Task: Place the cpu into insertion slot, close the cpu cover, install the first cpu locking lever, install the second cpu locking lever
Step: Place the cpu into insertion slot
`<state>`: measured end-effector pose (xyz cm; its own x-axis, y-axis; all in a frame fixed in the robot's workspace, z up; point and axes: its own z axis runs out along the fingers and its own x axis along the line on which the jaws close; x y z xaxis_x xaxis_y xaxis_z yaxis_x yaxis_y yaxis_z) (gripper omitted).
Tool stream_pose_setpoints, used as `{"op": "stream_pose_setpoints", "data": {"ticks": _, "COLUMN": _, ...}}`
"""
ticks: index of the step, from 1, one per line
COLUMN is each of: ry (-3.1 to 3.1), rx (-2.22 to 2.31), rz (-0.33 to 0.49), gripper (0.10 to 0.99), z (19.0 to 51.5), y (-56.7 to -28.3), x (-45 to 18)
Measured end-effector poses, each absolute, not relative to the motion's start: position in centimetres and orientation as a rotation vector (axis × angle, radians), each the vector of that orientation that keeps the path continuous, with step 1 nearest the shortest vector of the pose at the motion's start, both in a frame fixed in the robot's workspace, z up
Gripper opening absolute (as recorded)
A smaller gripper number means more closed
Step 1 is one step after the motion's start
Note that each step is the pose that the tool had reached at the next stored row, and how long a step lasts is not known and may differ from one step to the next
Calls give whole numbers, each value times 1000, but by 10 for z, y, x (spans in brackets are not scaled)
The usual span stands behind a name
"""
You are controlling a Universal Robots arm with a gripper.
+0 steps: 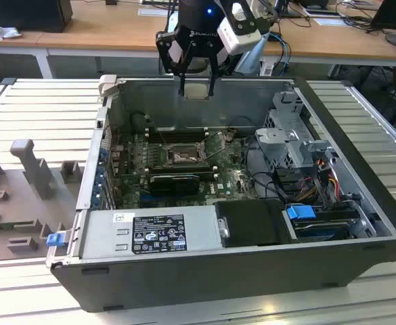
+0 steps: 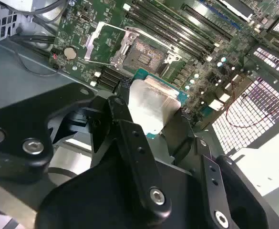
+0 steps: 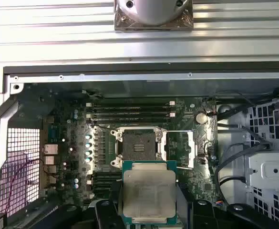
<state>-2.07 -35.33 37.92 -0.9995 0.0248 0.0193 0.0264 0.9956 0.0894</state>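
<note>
Silver-grey metal shines on the top of the cpu [image 3: 149, 195]. My claw [image 1: 196, 92] is squeezed tight on it, with one black finger [image 2: 122, 126] on each side. The chip sits flat between my fingers, shiny side up, and a thin green edge shows around the metal.

I am holding it up in the air over the big open computer case [image 1: 204, 277]. In the exterior view my claw hangs close to the far wall of the case, above the green motherboard [image 1: 231, 179]. The chip touches nothing but my fingers.

Down on the motherboard is the insertion slot [image 3: 138, 144]. It is a square with a black frame, and nothing is in it. In both wrist views the chip is up above the board, near the slot but not right over it. The cpu cover [image 3: 192, 148] is swung open and stands off to one side of the slot, so the slot is bare. Long black memory slots [image 3: 129, 109] lie in a row on the other side of it.

The case sits on a grey desk [image 1: 42, 115] with long ridges.
</note>
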Motion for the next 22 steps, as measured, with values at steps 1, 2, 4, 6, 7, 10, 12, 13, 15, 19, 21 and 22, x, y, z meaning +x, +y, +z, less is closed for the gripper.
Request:
{"op": "stream_pose_setpoints", "data": {"ticks": 1, "ry": -3120, "rx": -48, "rz": -140, "gripper": 537, "z": 379, "y": -353, "x": -21}}
{"op": "stream_pose_setpoints", "data": {"ticks": 2, "ry": -3120, "rx": -60, "rz": -140, "gripper": 537, "z": 379, "y": -353, "x": -21}}
{"op": "stream_pose_setpoints", "data": {"ticks": 4, "ry": -3120, "rx": -97, "rz": -141, "gripper": 537, "z": 379, "y": -353, "x": -21}}
{"op": "stream_pose_setpoints", "data": {"ticks": 6, "ry": -3120, "rx": -132, "rz": -141, "gripper": 537, "z": 379, "y": -353, "x": -21}}
{"op": "stream_pose_setpoints", "data": {"ticks": 7, "ry": -3120, "rx": -149, "rz": -141, "gripper": 537, "z": 379, "y": -353, "x": -21}}
{"op": "stream_pose_setpoints", "data": {"ticks": 10, "ry": -3120, "rx": -159, "rz": -141, "gripper": 537, "z": 378, "y": -353, "x": -21}}
{"op": "stream_pose_setpoints", "data": {"ticks": 12, "ry": -3120, "rx": -159, "rz": -141, "gripper": 537, "z": 377, "y": -354, "x": -21}}
{"op": "stream_pose_setpoints", "data": {"ticks": 13, "ry": -3119, "rx": -159, "rz": -141, "gripper": 537, "z": 376, "y": -354, "x": -21}}
{"op": "stream_pose_setpoints", "data": {"ticks": 15, "ry": -3119, "rx": -172, "rz": -141, "gripper": 537, "z": 376, "y": -354, "x": -21}}
{"op": "stream_pose_setpoints", "data": {"ticks": 19, "ry": -3116, "rx": -250, "rz": -141, "gripper": 537, "z": 376, "y": -354, "x": -21}}
{"op": "stream_pose_setpoints", "data": {"ticks": 21, "ry": -3115, "rx": -271, "rz": -141, "gripper": 537, "z": 376, "y": -354, "x": -21}}
{"op": "stream_pose_setpoints", "data": {"ticks": 22, "ry": -3114, "rx": -285, "rz": -141, "gripper": 537, "z": 376, "y": -354, "x": -21}}
